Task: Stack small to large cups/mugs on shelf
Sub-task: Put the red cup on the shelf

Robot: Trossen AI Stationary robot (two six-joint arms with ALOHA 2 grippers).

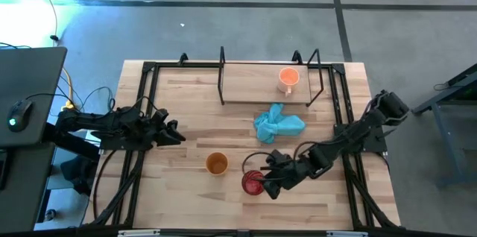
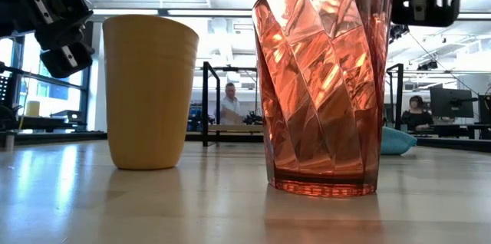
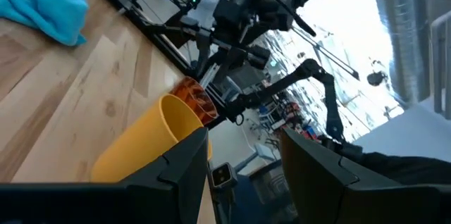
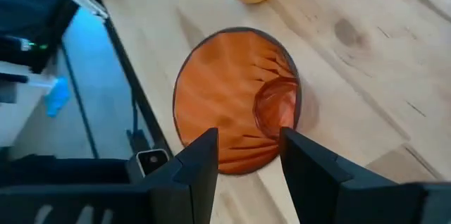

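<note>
The red translucent cup [image 1: 253, 182] stands upright on its base near the table's near edge; it looms large in the low view [image 2: 322, 83]. My right gripper [image 1: 268, 179] hovers open just above its rim, fingers pointing down over the cup's mouth [image 4: 236, 104]. The amber-orange cup [image 1: 216, 164] stands upright to its left [image 2: 149, 90]. The pale orange mug [image 1: 288, 78] sits on the shelf [image 1: 253, 92] at the far side. My left gripper [image 1: 177, 133] is open, raised off the table left of the amber cup [image 3: 151, 146].
A crumpled light blue cloth [image 1: 279, 123] lies on the table between the shelf and the cups. The shelf's black frame posts [image 1: 221, 73] rise at its ends. Bare tabletop [image 1: 186, 192] lies left of the cups. People show in the room beyond [image 2: 229, 106].
</note>
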